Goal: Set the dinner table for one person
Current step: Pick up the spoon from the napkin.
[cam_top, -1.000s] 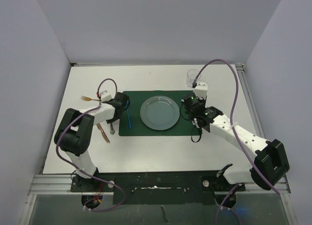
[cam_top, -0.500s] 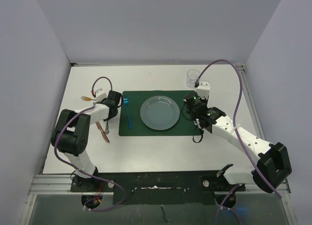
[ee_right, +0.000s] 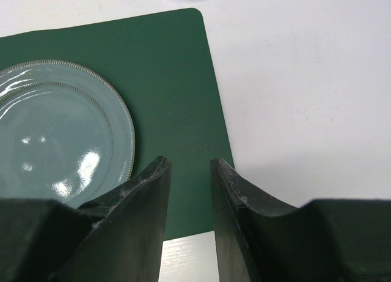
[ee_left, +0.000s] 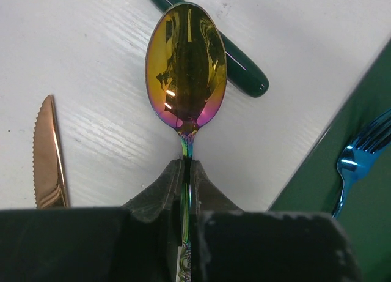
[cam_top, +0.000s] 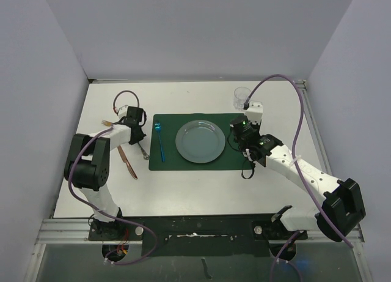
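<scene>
The white dinner table [cam_top: 201, 190] carries a dark green placemat [cam_top: 201, 164] with a pale blue plate [cam_top: 200, 141] at its middle. A blue fork [cam_top: 160, 142] lies on the mat's left strip. My left gripper [cam_top: 137, 137] is just left of the mat, shut on the thin handle of a rainbow spoon [ee_left: 186, 65]. Its bowl sticks out past my left gripper's [ee_left: 186, 163] fingertips, low over the table. My right gripper [cam_top: 240, 135] hovers over the mat's right edge. In the right wrist view my right gripper [ee_right: 188, 163] stands open with nothing between the fingers.
A copper knife [cam_top: 127, 163] lies on the table left of the spoon. A gold fork [cam_top: 107, 122] with a green handle [ee_left: 241, 65] is at the far left. A clear glass [cam_top: 241, 97] stands behind the mat's right corner. Walls enclose three sides.
My left gripper stayed just left of the mat and closed on the spoon's handle. The right arm shifted slightly and stayed open.
</scene>
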Controlling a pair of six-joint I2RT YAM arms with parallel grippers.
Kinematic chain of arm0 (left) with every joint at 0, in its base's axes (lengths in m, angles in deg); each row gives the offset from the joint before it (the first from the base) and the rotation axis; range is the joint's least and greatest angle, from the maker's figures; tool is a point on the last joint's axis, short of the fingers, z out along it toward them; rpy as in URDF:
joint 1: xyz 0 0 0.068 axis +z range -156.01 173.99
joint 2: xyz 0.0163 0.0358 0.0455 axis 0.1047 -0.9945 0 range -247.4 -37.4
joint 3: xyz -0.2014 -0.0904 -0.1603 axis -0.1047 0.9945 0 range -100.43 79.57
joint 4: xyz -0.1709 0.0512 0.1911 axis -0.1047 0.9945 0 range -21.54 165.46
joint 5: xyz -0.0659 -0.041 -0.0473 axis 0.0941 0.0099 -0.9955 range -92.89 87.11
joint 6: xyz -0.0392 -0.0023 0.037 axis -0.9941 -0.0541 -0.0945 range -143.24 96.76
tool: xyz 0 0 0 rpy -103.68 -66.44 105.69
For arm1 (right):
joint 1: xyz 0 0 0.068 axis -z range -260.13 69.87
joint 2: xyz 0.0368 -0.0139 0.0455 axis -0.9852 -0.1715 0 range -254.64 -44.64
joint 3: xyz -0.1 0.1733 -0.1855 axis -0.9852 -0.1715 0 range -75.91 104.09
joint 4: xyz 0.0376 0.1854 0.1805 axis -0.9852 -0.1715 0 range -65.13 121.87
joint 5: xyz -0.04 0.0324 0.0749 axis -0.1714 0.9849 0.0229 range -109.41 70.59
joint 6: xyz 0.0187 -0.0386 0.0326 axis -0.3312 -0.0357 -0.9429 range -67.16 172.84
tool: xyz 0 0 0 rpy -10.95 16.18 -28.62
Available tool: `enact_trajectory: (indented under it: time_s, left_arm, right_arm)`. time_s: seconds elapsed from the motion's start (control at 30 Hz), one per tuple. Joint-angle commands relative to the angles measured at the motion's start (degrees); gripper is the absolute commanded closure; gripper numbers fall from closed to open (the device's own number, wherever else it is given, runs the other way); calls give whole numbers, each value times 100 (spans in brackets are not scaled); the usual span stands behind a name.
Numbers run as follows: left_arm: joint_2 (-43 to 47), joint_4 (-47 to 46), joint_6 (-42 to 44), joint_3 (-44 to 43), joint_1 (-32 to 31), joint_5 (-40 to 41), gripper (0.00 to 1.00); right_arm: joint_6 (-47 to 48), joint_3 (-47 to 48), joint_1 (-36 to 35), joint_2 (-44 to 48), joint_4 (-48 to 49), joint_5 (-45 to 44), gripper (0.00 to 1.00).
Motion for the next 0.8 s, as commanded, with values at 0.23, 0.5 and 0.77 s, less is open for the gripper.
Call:
enact_trajectory:
  time_s: [0.23, 0.5, 0.77]
  left_arm:
    - [-296, 480, 117, 485, 145, -1165, 100]
    - [-24, 431, 58, 388, 88, -1215, 100]
    - [285, 364, 46, 318, 19, -1385, 100]
  right_arm:
    - [53, -10, 82, 248, 217, -122, 66]
    - [44, -22, 114, 214, 236, -86, 66]
    - [53, -20, 140, 128, 239, -77, 66]
